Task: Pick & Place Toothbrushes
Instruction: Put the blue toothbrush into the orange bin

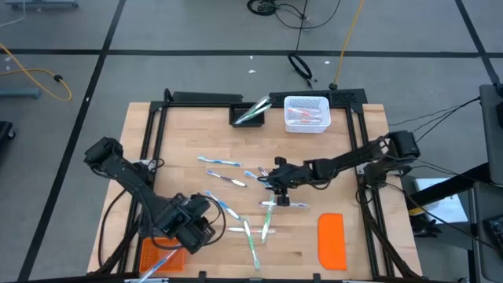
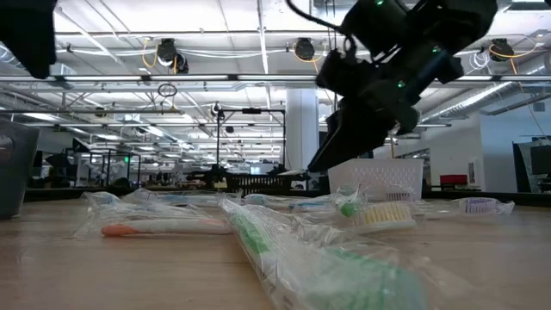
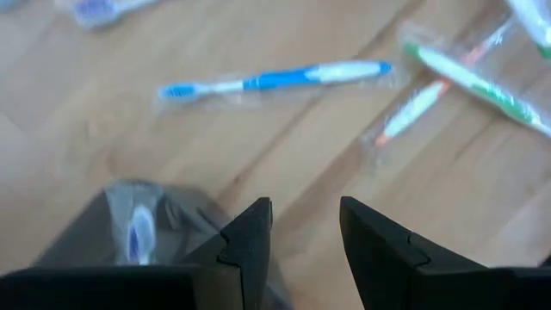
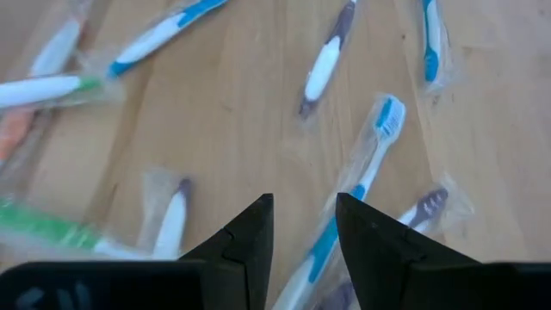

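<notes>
High view: wrapped toothbrushes lie scattered over the middle of the wooden table, some crossing each other, more near the front edge. The right gripper hangs over the middle of the scatter; in its wrist view the two fingers stand slightly apart with nothing grasped, a blue toothbrush lying on the table below between them. The left gripper sits at the front left, next to an orange bin that already holds one brush; its fingers are parted with nothing between them, and a wrapped brush lies beside the left one. At the back edge stand a white mesh basket with brushes inside and a black tray with green-accented brushes sticking out. A flat orange lid lies at the front right, clear of the brushes. Low view shows crinkled wrappers crowding the foreground, a green toothbrush nearest the camera, partly hiding the basket behind
</notes>
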Tool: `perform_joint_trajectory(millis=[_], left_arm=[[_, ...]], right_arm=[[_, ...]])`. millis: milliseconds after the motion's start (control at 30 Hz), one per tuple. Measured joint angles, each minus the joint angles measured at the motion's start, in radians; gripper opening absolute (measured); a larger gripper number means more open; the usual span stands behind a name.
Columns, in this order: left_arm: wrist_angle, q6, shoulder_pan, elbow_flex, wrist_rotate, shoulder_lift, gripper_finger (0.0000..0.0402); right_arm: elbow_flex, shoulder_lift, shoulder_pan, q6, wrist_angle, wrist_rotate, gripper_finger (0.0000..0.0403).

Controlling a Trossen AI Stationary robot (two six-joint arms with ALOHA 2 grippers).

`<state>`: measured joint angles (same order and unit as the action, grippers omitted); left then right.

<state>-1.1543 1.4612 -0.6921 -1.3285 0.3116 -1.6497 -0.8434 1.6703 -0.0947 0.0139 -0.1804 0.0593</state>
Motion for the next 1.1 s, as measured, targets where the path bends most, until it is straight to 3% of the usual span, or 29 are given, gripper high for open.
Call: perform_joint_trajectory(millis=[433, 733, 1100], left_arm=[[0.022, -0.163, 0.048, 0.0, 0.231, 0.0, 0.0143], [0.128, -0.329, 0.093, 0.0, 0.369, 0.0, 0.0143], [0.245, -0.466, 0.147, 0.0, 0.393, 0.0, 0.0143]], right_arm=[[-0.1, 0.145, 0.056, 0.0, 0.046, 0.001, 0.0118], [-0.107, 0.165, 0.081, 0.008, 0.092, 0.001, 0.0114], [-0.107, 0.164, 0.081, 0.011, 0.107, 0.0, 0.0012]])
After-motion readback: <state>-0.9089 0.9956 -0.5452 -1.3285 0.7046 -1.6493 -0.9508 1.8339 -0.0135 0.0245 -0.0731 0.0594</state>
